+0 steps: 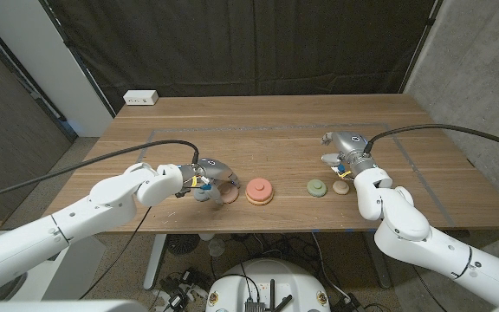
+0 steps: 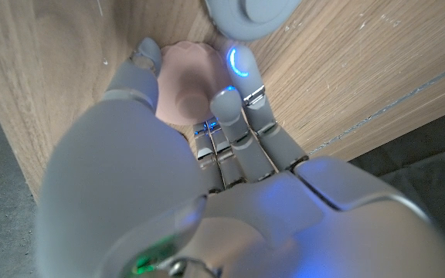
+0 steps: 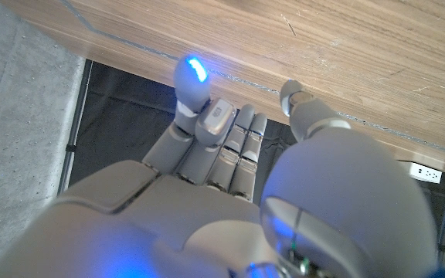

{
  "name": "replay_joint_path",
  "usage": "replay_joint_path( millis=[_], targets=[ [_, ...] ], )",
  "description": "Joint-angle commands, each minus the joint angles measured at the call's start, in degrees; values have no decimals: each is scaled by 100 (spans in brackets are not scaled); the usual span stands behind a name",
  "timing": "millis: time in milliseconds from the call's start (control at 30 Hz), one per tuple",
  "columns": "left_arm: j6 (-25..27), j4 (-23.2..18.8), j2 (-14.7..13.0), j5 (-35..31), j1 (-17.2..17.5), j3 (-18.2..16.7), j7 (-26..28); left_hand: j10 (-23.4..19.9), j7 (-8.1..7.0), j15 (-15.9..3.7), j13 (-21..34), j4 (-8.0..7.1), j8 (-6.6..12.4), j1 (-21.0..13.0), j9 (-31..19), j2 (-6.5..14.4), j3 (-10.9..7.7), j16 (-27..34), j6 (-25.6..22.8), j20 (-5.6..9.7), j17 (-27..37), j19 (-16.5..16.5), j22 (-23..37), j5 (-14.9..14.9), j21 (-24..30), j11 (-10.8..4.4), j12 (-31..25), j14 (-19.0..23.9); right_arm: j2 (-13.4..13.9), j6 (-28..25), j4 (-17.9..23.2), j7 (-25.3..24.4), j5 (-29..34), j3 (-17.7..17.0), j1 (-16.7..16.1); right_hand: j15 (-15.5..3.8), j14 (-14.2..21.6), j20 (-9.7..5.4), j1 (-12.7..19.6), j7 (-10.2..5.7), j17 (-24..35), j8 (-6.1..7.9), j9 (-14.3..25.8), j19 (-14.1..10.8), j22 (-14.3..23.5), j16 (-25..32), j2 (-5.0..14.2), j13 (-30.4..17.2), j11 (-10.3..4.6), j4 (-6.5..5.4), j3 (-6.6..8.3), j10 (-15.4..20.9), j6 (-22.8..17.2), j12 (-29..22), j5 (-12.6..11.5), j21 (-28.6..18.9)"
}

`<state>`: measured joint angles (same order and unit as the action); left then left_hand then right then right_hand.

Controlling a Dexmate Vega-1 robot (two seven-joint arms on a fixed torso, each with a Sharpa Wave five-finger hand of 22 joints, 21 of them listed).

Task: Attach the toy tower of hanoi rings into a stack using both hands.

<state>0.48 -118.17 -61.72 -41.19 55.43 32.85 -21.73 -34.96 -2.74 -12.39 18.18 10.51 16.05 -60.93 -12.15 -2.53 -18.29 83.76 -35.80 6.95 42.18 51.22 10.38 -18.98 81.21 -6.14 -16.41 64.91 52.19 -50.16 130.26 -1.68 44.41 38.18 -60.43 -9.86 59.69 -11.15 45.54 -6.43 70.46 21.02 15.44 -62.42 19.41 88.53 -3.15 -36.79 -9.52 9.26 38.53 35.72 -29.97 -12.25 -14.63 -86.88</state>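
Where the head view places the left hand (image 1: 204, 179) low over the table's near edge, we see it over a pale pink ring (image 1: 229, 196) and a grey-blue ring (image 1: 202, 194); the left wrist view resolves what that view cannot, showing the pink ring (image 2: 185, 89) between the thumb and the fingers (image 2: 234, 116), which curl around it in a grasp, with the grey-blue ring (image 2: 249, 15) just beyond the fingertips. Just to the right of this hand lies a two-ring stack (image 1: 259, 191), a red ring on an orange one. Farther right sit a green ring (image 1: 317, 186) and, beside it, a small tan ring (image 1: 341, 187). The right hand (image 1: 343, 152) hangs behind the tan ring, apart from it; the right wrist view shows its fingers (image 3: 193, 81) partly curled with nothing between them, over bare wood. All rings lie in a row near the front edge of the wooden table (image 1: 275, 121), leaving little margin toward the robot; the far half of the tabletop is bare wood. A white power strip (image 1: 140, 98) rests at the far left corner.
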Motion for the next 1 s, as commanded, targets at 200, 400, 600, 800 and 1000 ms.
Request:
replay_joint_path(
  millis=[200,400,600,800,1000],
  targets=[
    [24,-8,-4,20,-64,3,-68,-511,-122,2,608,-129,268,-114,-238,153,-193,-22,-135,509,107,51,14,-104,66,-464,47,58,7,-43,26,90,91,66,53,-252,57,-137,-36,-33,19,14,-9,8,-2,7,51,11,-48,1,36,57,-71,42,-41,-34],
    [173,-109,-47,122,-22,-137,-19,-502,-112,-1,688,-138,260,-67,-254,121,-209,-87,-122,512,128,53,12,-148,80,-459,97,48,23,-24,60,125,65,43,48,-252,61,-137,-51,-43,20,8,-6,0,-8,8,39,42,-34,6,35,-10,-48,90,-45,-38],
    [312,-217,-89,180,-3,-250,25,-477,-114,-2,753,-148,241,-30,-265,104,-222,-133,-84,509,141,51,8,-175,81,-437,142,49,33,-4,99,129,-6,-12,18,-252,63,-137,-53,-33,26,5,36,-6,-10,16,9,77,-20,24,37,-66,31,124,-47,-42],
    [374,-291,-105,198,-17,-316,90,-541,-64,-4,806,-145,252,-13,-271,88,-231,-195,-126,513,112,60,8,-191,85,-392,149,39,50,-12,129,110,-24,-32,-12,-253,63,-138,-49,-19,27,11,60,-13,-6,19,-10,93,4,32,39,-67,61,125,-47,-48],
    [367,-318,-77,235,-60,-357,173,-566,-27,-3,851,-138,249,-15,-274,83,-245,-192,-140,516,142,85,9,-200,93,-390,165,79,47,-61,161,81,-21,-40,-42,-253,66,-138,-39,-4,26,42,103,-6,-18,23,-22,118,-2,38,46,-57,62,123,-47,-39]
  ],
)
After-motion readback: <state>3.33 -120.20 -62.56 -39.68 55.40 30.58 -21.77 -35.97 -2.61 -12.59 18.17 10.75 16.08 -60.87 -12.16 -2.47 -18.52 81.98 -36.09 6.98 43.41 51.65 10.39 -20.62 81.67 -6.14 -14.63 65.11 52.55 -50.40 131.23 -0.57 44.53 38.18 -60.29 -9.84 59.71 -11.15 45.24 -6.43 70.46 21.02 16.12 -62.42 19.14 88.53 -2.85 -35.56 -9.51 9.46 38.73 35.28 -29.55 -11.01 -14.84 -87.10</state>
